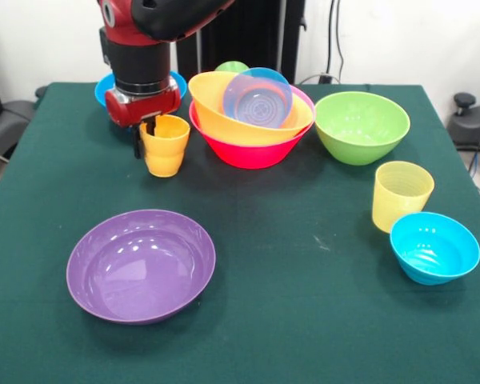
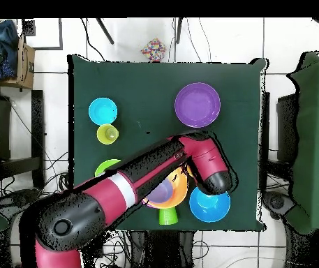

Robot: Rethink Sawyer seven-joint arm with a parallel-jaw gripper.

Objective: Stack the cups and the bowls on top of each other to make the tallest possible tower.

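Note:
My gripper (image 1: 146,140) hangs at the left rim of the upright yellow-orange cup (image 1: 165,146), which stands on the table. Right of it the tower is a pink bowl (image 1: 248,152) holding the orange bowl (image 1: 216,100), with a small blue bowl (image 1: 258,98) tilted inside. A green cup (image 1: 232,66) peeks out behind the tower. Loose on the cloth are the purple bowl (image 1: 141,264), green bowl (image 1: 362,126), ribbed pale yellow cup (image 1: 402,194) and another small blue bowl (image 1: 434,246). From overhead the arm (image 2: 155,178) hides the gripper and the yellow-orange cup.
A blue bowl (image 1: 104,86) sits behind the arm near the table's far edge, and in the overhead view the blue bowl (image 2: 209,206) is beside the wrist. A green cloth (image 1: 304,304) covers the table. Other tables stand at both sides.

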